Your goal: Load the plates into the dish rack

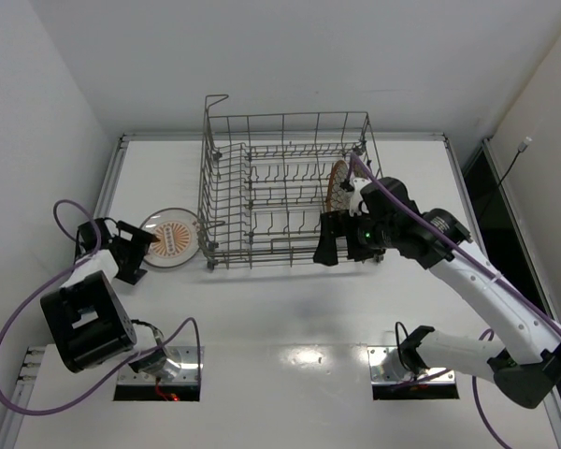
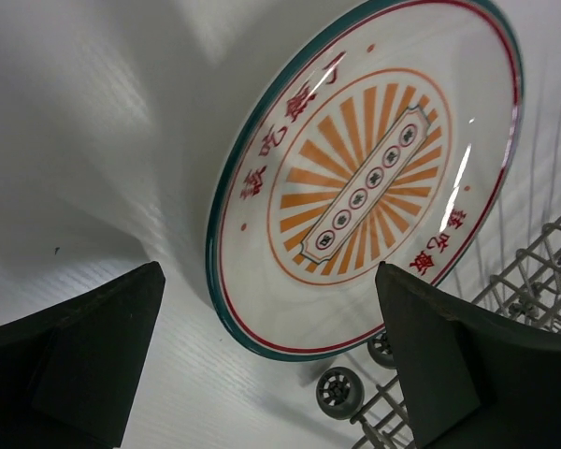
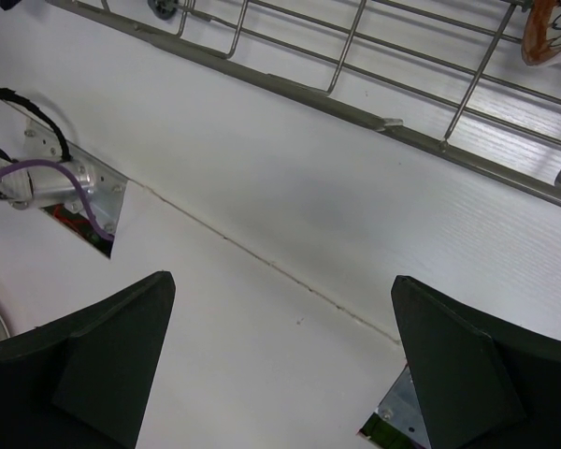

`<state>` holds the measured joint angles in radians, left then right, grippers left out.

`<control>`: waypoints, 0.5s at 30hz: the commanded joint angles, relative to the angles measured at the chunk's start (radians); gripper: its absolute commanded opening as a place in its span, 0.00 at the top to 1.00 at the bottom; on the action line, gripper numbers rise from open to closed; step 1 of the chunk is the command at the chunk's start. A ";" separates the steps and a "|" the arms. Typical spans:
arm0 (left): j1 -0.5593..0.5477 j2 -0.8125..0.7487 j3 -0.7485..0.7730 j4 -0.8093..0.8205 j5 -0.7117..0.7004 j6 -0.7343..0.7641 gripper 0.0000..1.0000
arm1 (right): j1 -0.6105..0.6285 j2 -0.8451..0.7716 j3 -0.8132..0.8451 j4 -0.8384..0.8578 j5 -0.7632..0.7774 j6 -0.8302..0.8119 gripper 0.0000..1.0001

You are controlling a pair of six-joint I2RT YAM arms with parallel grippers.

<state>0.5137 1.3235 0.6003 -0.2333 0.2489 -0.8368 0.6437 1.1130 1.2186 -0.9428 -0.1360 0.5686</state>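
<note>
A white plate with an orange sunburst centre lies flat on the table, just left of the dish rack. My left gripper is open at the plate's left edge, fingers either side of the near rim and not touching it. A brown-rimmed plate stands upright between the tines at the rack's right end. My right gripper hangs open and empty over bare table in front of the rack's front right wall.
The rack's small grey wheels sit close to the sunburst plate's right side. Two mount openings with cables lie at the near table edge. Walls close in the table at the back and sides.
</note>
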 commanded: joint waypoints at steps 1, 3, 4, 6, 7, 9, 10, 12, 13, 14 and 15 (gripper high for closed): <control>0.002 0.019 -0.043 0.061 0.027 -0.024 0.05 | -0.007 -0.018 -0.005 0.027 -0.011 0.004 0.01; 0.002 0.019 -0.056 0.084 0.036 -0.034 0.10 | -0.007 -0.018 -0.005 0.027 -0.011 0.004 0.01; 0.002 0.031 -0.068 0.097 0.055 -0.035 0.12 | -0.007 -0.018 -0.005 0.027 -0.011 0.004 0.01; 0.002 0.043 -0.077 0.126 0.082 -0.047 0.15 | -0.016 -0.018 -0.005 0.018 -0.011 0.004 0.01; 0.002 0.058 -0.077 0.137 0.092 -0.057 0.17 | -0.016 -0.018 -0.016 0.018 -0.002 0.004 0.01; 0.002 0.081 -0.086 0.160 0.105 -0.068 0.18 | -0.016 -0.030 -0.027 0.018 -0.002 0.013 0.01; 0.002 0.098 -0.077 0.160 0.115 -0.068 0.20 | -0.016 -0.030 -0.027 0.018 -0.002 0.013 0.01; 0.002 0.172 -0.059 0.160 0.145 -0.068 0.25 | -0.025 -0.041 -0.036 0.018 -0.002 0.022 0.01; 0.002 0.204 -0.037 0.160 0.164 -0.068 0.28 | -0.026 -0.041 -0.036 0.018 -0.002 0.022 0.01; 0.002 0.236 -0.027 0.160 0.185 -0.059 0.31 | -0.026 -0.050 -0.036 0.018 -0.002 0.022 0.01; 0.002 0.265 -0.027 0.160 0.219 -0.045 0.35 | -0.026 -0.050 -0.036 0.018 -0.002 0.022 0.01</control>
<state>0.5171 1.4879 0.5869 -0.0692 0.4217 -0.9066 0.6239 1.0904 1.1847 -0.9497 -0.1352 0.5781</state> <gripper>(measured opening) 0.662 0.990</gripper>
